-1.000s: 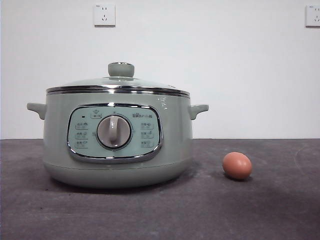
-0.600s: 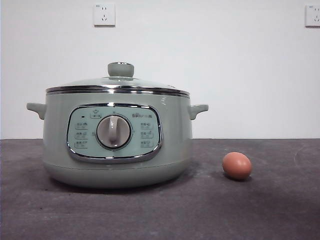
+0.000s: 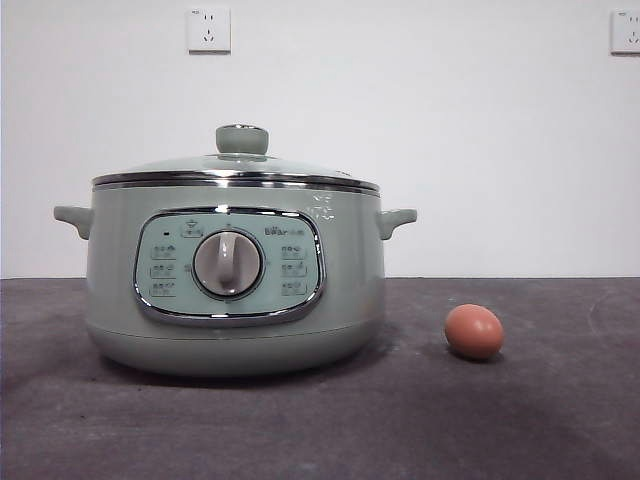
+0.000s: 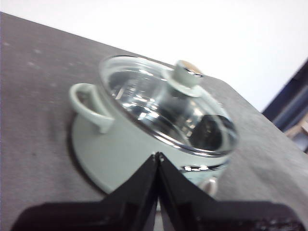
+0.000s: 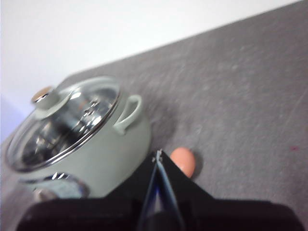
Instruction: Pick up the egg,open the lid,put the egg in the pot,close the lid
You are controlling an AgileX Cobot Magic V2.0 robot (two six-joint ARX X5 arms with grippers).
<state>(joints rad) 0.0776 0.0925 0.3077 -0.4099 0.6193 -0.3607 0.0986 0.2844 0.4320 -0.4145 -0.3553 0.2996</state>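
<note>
Sitting on the dark table, the egg lies alone to the right of the pot, near it but apart, and the lid rests closed on the rim. Neither arm shows from the front. From the wrist cameras, the right gripper is held back on the near side, pointing toward the egg with its jaws pressed together, holding nothing; the left gripper is held back short of the pot, pointing toward it, jaws also together and empty. The risk I see: the smooth oval egg could roll or squirt out if the jaws close off-centre, or crack if squeezed hard. The control panel carries small markings, too fine to read.
</note>
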